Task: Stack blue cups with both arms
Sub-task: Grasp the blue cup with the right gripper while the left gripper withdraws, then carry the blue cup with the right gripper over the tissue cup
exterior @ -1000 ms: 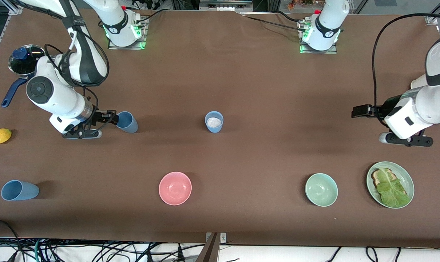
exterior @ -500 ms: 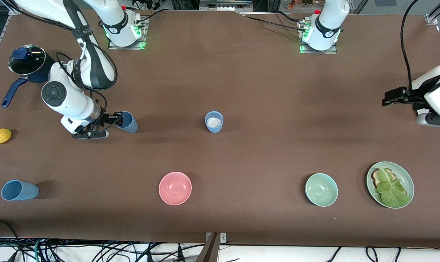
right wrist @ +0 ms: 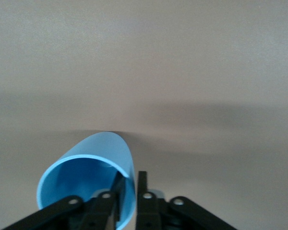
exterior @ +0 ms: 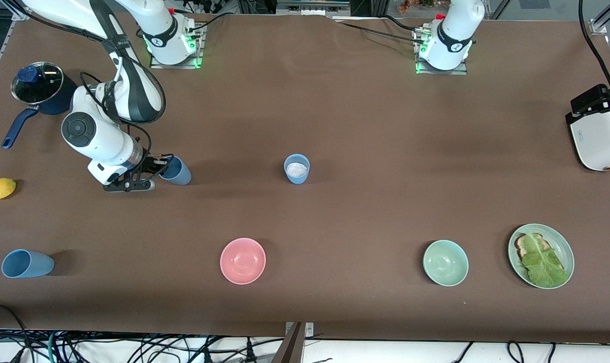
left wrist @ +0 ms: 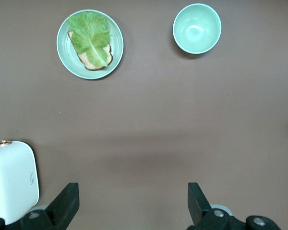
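My right gripper (exterior: 161,167) is shut on the rim of a light-blue cup (exterior: 177,171) that lies tipped on the table near the right arm's end. In the right wrist view one finger is inside the cup (right wrist: 89,179) and one outside, pinching its wall at the gripper (right wrist: 129,191). A second blue cup (exterior: 296,169) stands upright mid-table with a whitish inside bottom. A third blue cup (exterior: 26,263) lies on its side near the front camera. My left gripper (exterior: 585,107) is open and empty over the toaster's edge, and in the left wrist view (left wrist: 132,203) its fingers are spread wide.
A white toaster (exterior: 601,146) sits at the left arm's end of the table. A pink bowl (exterior: 242,260), a green bowl (exterior: 445,262) and a green plate (exterior: 568,252) of toast and lettuce line the near side. A dark-blue saucepan (exterior: 38,85) and a lemon (exterior: 0,188) sit at the right arm's end.
The left arm has pulled back toward its table end, uncovering the toaster. The right arm has edged toward the tipped cup, its fingers now on the rim. The cup has stayed in place.
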Available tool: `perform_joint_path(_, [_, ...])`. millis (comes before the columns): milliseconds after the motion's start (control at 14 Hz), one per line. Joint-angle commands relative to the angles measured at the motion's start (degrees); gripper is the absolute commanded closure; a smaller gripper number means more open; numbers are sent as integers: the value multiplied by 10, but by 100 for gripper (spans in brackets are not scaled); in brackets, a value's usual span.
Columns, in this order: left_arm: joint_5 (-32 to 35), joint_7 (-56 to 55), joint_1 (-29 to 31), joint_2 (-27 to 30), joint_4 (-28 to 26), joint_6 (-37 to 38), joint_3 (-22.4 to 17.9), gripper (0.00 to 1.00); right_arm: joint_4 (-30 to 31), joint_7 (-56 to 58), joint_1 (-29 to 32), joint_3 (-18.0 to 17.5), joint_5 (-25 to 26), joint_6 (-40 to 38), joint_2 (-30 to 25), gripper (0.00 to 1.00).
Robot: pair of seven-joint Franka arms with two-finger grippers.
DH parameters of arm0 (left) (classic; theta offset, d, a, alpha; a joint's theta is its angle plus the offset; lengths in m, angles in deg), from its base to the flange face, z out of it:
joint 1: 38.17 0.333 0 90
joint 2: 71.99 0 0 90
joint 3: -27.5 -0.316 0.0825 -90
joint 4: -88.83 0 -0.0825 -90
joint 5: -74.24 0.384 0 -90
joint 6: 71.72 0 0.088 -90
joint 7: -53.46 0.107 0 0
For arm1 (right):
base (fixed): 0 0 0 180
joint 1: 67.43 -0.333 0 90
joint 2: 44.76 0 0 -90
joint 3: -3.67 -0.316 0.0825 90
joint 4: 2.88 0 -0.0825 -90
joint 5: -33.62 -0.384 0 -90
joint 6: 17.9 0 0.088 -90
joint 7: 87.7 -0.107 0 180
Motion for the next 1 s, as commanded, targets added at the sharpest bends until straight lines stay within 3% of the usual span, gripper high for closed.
perform_joint_path(0, [2, 4, -23, 18, -48, -34, -7, 0, 10, -29, 1, -18, -4, 4, -13, 100])
perform_joint_path(357, [-8, -66, -42, 36, -67, -32, 0, 0, -16, -37, 1, -31, -4, -25, -30, 100])
perform_joint_path(714, [-7, -93, -37, 38, -67, -28, 34, 0, -216, -41, 0, -65, -44, -260, -34, 100])
perform_joint_path(929, [-7, -92, -38, 32, -57, -3, 34, 0, -248, -76, 0, -104, -48, -292, -34, 100])
